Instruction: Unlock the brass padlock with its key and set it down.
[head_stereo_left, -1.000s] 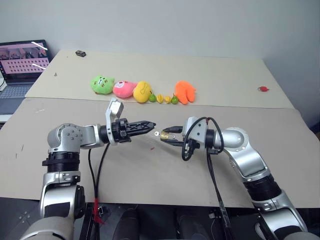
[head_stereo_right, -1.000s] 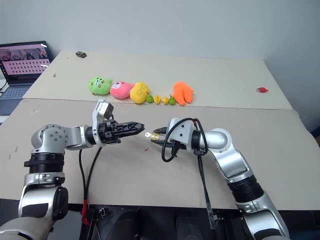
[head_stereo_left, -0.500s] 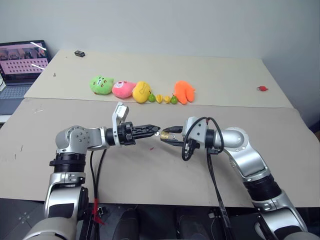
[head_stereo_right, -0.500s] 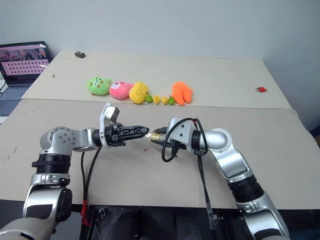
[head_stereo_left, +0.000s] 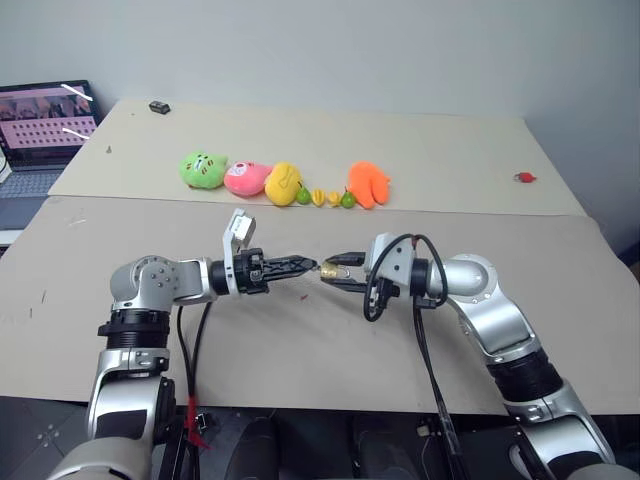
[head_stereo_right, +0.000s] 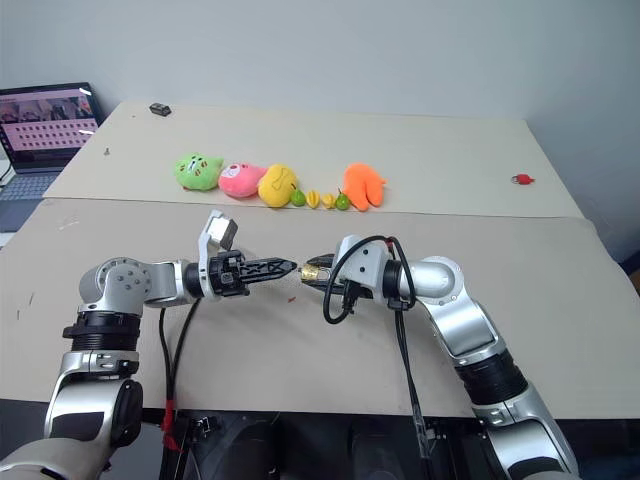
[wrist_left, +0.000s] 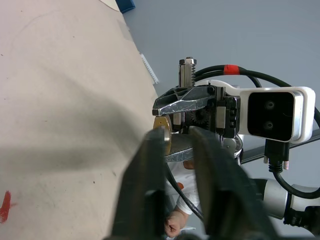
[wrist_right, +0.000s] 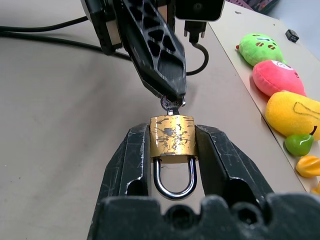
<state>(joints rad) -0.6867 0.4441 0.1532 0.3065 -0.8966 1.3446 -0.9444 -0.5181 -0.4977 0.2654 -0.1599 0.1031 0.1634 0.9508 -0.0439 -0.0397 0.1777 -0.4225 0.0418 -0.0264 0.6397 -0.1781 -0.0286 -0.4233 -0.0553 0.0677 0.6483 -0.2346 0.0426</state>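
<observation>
Right gripper (wrist_right: 172, 150) clamps brass padlock (wrist_right: 172, 140); left gripper (wrist_right: 172, 97) fingers closing on inserted key (wrist_right: 171, 103). Risk: off-axis twist slips key.

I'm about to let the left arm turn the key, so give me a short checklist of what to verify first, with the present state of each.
1. Brass padlock clamped between the right gripper fingers, shackle toward the wrist: ok.
2. Key seated in the keyhole at the padlock's free end: ok, its head stands just outside the body.
3. Left gripper shut on the key's head: not yet, the fingertips are still closing over it.
4. Key in line with the padlock body: ok, as far as the right wrist view shows.
5. Shackle released: not ok, both legs are in the body.
6. Bare table below for setting down: ok; the plush toys lie far back.
</observation>
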